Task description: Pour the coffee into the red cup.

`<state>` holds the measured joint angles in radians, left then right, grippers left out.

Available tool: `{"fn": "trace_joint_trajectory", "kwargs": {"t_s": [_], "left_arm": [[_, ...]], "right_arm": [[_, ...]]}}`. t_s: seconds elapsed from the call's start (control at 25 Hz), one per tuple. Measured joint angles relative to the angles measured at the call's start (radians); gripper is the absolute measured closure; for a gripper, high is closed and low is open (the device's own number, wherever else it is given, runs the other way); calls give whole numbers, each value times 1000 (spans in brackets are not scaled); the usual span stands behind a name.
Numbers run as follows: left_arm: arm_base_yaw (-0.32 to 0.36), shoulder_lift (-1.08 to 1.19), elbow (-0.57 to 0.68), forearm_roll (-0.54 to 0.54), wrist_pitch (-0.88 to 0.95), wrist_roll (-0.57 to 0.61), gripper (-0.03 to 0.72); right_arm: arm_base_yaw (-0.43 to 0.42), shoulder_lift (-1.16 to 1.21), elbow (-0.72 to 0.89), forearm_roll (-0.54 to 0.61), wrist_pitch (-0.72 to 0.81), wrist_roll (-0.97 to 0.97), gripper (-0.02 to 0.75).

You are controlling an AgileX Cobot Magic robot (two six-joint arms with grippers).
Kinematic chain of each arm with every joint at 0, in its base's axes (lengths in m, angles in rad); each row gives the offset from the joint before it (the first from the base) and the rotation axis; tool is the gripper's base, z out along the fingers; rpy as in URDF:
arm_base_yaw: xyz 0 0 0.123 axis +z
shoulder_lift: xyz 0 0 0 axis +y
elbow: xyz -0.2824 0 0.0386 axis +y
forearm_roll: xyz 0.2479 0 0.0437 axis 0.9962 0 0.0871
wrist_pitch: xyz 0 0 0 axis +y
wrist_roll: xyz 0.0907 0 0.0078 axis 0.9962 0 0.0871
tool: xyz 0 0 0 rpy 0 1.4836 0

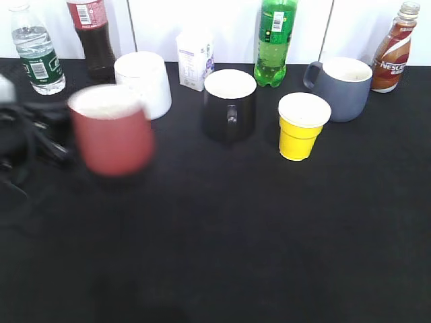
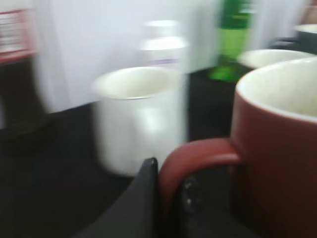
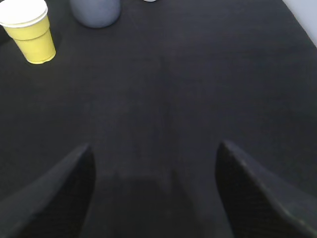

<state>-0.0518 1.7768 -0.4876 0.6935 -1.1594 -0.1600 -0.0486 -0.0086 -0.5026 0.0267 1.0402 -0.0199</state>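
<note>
At far left of the surface (image 1: 269, 235), my left tool (image 2: 168, 198) clamps the red cup (image 1: 111, 138) by its handle; right tool (image 3: 153, 168) gapes wide; coffee (image 1: 394, 48) stands back right.

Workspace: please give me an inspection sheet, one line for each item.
Surface: black cloth, no spills seen.
Job's things: red cup blurred, front left; coffee bottle upright, back right.
Clutter: white mug, black mug, grey mug, yellow cup, water bottle, cola bottle, green bottle, carton.
Grippers: left gripper shut on the red cup's handle; right gripper open, empty.
Cables: dark bundle at left edge.
Surroundings: white wall.
</note>
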Motion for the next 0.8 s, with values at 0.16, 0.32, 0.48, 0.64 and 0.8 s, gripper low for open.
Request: {"fn": "trace_joint_trajectory", "kwargs": {"t_s": [0.16,0.32,0.48,0.64,0.8], "left_arm": [[-143,-1,0,25,0,-2,642],[-158,-1,0,28,0,-3,642],[-158,-1,0,28,0,-3,642],[-158,-1,0,28,0,-5,642],[-158,-1,0,28,0,-6,642]], "right_arm": [[0,0,0,0,0,0,148],[0,0,0,0,0,0,148],[0,0,0,0,0,0,148],[0,1,-7,0,-14,0,148],[0,97,13,0,-410,0,148]]}}
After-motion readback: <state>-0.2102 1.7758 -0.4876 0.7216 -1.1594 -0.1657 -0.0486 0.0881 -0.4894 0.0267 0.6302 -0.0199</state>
